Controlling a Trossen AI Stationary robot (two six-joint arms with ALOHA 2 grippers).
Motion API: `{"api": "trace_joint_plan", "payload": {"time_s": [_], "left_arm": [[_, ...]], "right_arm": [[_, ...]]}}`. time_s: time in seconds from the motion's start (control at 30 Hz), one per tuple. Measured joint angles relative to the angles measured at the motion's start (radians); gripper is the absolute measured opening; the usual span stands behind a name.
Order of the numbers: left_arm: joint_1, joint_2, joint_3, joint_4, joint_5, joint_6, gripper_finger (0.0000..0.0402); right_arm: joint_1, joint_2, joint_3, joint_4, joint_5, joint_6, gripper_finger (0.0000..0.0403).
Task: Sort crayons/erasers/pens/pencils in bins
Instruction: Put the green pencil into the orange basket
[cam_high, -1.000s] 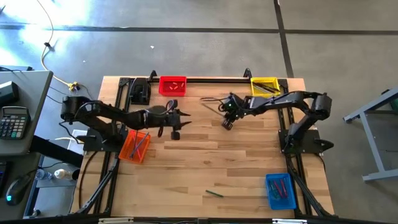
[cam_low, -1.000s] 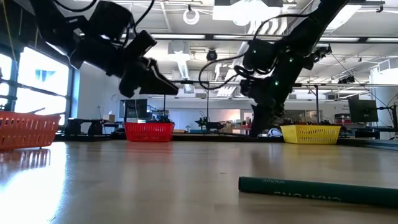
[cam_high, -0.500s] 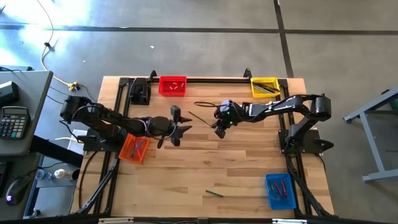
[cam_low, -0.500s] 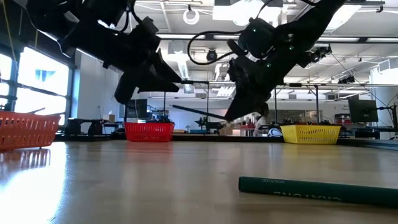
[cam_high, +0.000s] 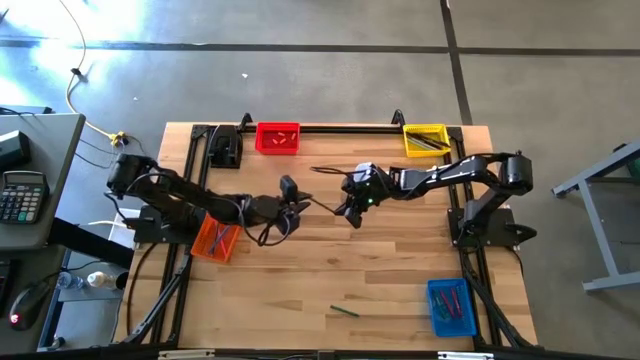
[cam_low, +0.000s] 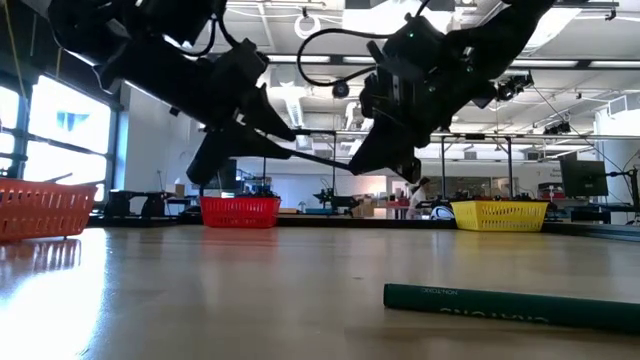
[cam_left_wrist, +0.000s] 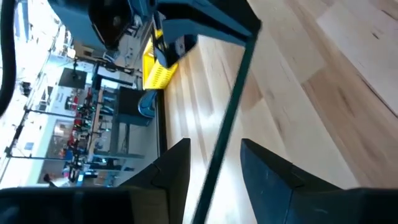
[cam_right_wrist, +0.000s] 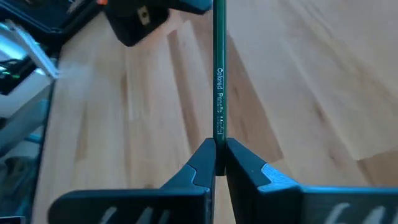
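**A:** What was the right arm doing when you stopped the feed?

**B:** I had the right end effector (cam_right_wrist: 216, 163) clamped on one end of a green pencil (cam_right_wrist: 217, 81), up in the air over the middle of the tabletop (cam_high: 380, 270). The rest of the shaft stuck straight out toward the other arm, which I judged was the reason for gripping it at the tip: it left plenty of length free for a second grip.

**A:** So a handover?

**B:** That was my reading. The left end effector (cam_left_wrist: 214, 165) had its fingers apart with the pencil running between them, not yet pinched as far as I could see. In the high view the two arms met nose to nose at mid-table, the pencil bridging them.

**A:** Where would it go?

**B:** Probably the orange bin (cam_high: 216, 238), at the left edge beside the left arm's base; it had thin sticks in it, though I couldn't tell which kind. The right arm couldn't comfortably reach there, so passing made sense.

**A:** Anything left on the table?

**B:** A second green pencil (cam_high: 345, 311) lay loose near the front edge, well apart from the blue bin (cam_high: 452, 306). The red bin (cam_high: 278, 138) and yellow bin (cam_high: 425, 138) sat along the far edge.
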Motion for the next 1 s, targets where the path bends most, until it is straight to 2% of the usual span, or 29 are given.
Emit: {"api": "trace_joint_plan", "payload": {"time_s": [0.27,0.77,0.9,1.0], "left_arm": [[0.0,0.013,0.024,0.005,-0.012,0.064,0.0113],[0.003,0.013,0.023,-0.028,-0.022,0.119,0.0043],[0.003,0.013,0.022,-0.044,-0.038,0.121,0.0033],[0.003,0.013,0.022,-0.045,-0.048,0.119,0.0024]], "right_arm": [[0.018,0.0,0.0,0.013,-0.014,0.021,0.0011],[0.04,0.0,0.0,0.029,-0.019,0.04,0.0012],[0.041,0.0,0.0,0.046,-0.005,0.037,0.0025],[0.041,0.0,0.0,0.066,-0.004,0.03,0.0051]]}}
